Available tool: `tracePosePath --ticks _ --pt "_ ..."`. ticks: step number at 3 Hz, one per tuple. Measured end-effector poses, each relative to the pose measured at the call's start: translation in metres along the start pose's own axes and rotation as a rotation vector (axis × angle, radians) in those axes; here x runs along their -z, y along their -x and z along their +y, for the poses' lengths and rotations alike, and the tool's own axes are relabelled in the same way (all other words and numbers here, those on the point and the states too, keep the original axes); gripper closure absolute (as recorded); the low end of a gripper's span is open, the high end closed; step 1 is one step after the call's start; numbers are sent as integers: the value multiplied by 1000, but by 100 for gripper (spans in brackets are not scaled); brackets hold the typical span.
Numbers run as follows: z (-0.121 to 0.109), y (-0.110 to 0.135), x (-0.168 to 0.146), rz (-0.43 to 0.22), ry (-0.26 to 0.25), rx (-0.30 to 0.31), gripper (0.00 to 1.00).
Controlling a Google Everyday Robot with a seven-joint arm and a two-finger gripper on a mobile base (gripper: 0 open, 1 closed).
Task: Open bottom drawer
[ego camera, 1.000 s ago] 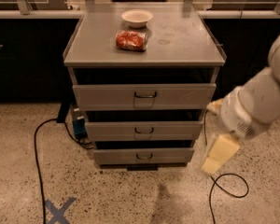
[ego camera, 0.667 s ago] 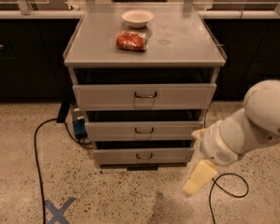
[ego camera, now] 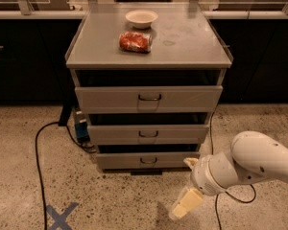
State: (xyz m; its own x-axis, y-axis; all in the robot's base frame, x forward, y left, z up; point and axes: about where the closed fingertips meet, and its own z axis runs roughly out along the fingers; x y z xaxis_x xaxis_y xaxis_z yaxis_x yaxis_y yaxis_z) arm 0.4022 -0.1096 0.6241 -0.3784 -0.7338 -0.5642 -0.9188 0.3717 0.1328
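Note:
The bottom drawer (ego camera: 148,161) is the lowest and narrowest of three grey metal fronts on the cabinet, with a small dark loop handle (ego camera: 148,161) at mid-front. It sits nearly flush under the middle drawer (ego camera: 148,134). My gripper (ego camera: 186,204) hangs low on the white arm (ego camera: 249,164), in front of and to the right of the bottom drawer, near the floor and apart from the handle.
The top drawer (ego camera: 149,98) is the widest. A white bowl (ego camera: 141,17) and a red crumpled can (ego camera: 135,41) lie on the cabinet top (ego camera: 192,47). A black cable (ego camera: 38,162) and blue tape cross (ego camera: 61,216) lie on the speckled floor at left. Dark counters stand behind.
My arm and gripper have swung down and to the left, from beside the cabinet's right edge to low in front of the bottom drawer's right side. The drawers have not moved.

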Motion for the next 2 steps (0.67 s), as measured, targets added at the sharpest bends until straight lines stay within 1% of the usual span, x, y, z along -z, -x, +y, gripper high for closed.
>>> tracePosePath --ticks 1,2 --pt "0 0 0 0 0 0 0" --pt "-15 -2 -20 -15 -8 27 0"
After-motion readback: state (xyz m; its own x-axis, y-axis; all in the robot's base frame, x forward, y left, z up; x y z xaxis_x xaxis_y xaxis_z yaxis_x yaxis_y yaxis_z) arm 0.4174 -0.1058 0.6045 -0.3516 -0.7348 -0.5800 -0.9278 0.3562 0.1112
